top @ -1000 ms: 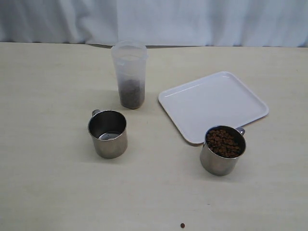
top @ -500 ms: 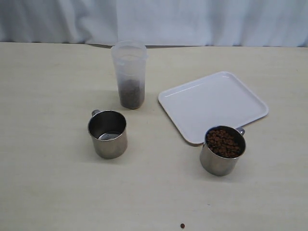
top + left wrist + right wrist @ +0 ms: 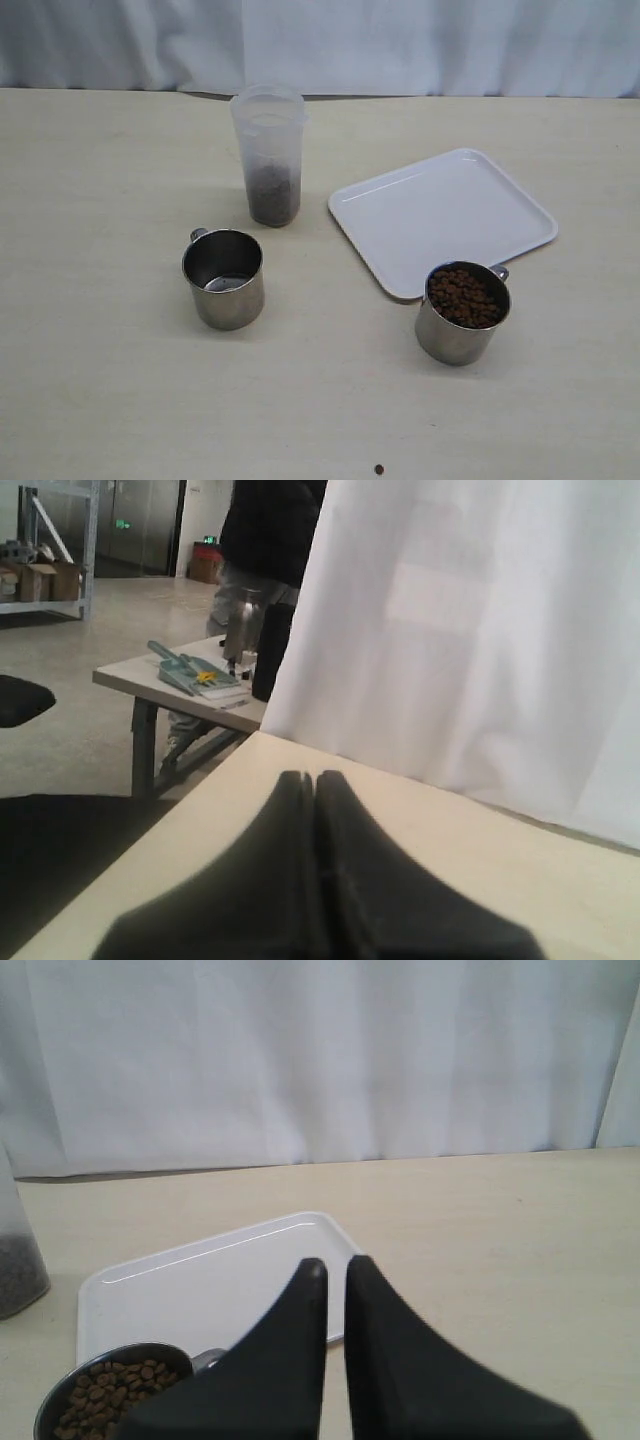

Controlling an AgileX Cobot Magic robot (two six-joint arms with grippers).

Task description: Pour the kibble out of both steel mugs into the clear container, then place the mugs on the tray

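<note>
The left claw [image 3: 315,780] and right claw [image 3: 335,1268] are pinched together, empty. The full mug [image 3: 462,312] is slippery, maybe heavy; hold its sides.

Pale beige desk [image 3: 100,400], flat, matte, all items sit on it directly.
- Clear container [image 3: 270,150]: upright, toward the far side, left of the tray, with a dark layer at the bottom.
- White tray [image 3: 442,220]: flat on the desk, right of centre, turned at an angle to the desk's edge, nothing on it.
- Empty steel mug [image 3: 223,278]: upright, nearer than the container, handle on its far-left side, apart from everything else.
- Full steel mug [image 3: 462,312]: upright, kibble [image 3: 465,297] up to near the rim, just beside the tray's near edge with its handle toward the tray. Can't tell if they touch.
- One loose kibble pellet [image 3: 379,468]: alone at the near edge of the exterior view, well apart from both mugs.
</note>
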